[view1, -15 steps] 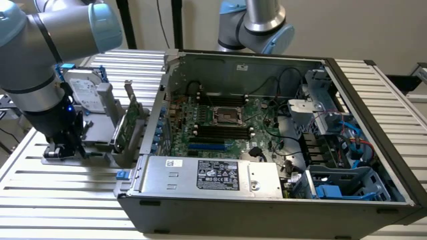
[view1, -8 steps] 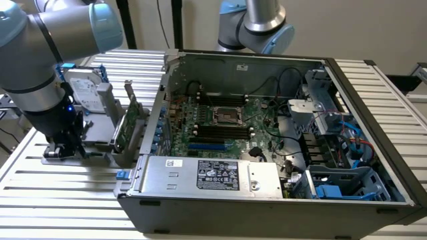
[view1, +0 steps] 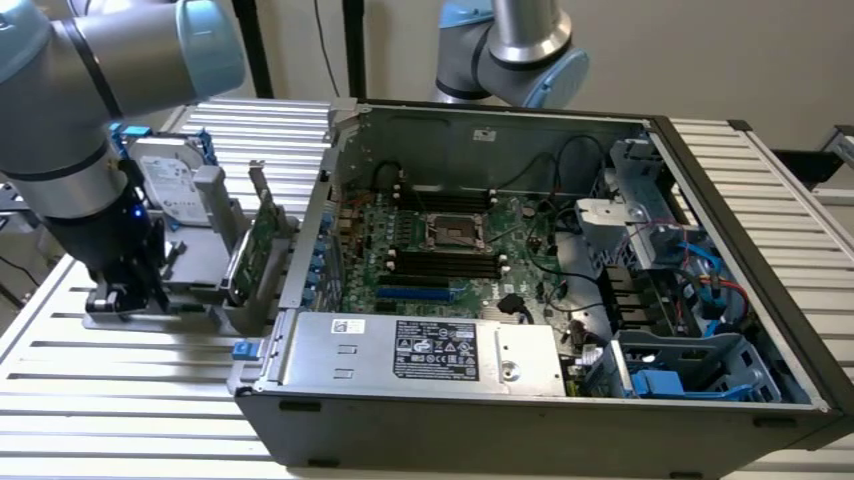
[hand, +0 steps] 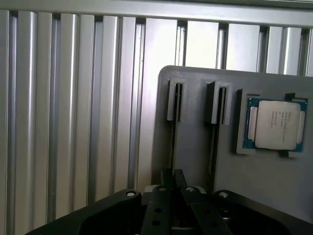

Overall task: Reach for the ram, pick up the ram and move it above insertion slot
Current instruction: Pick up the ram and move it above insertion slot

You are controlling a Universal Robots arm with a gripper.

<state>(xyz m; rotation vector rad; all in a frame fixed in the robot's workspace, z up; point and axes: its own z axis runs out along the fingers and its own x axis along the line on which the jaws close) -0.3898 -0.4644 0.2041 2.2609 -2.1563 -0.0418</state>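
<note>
The fingers [hand: 166, 178] grip the ram [hand: 172, 142] by its thin edge, near the holder [hand: 254, 186] rim.

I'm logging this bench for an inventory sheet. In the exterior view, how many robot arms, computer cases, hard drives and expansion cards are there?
Grey and blue robot arms: 2
Open black computer case: 1
Silver hard drive: 1
Green expansion card: 1
Total: 5

Exterior high, oblique over case [view1: 534, 405]; wrist past claw [hand: 172, 180], close down onto holder [hand: 266, 183]
</note>
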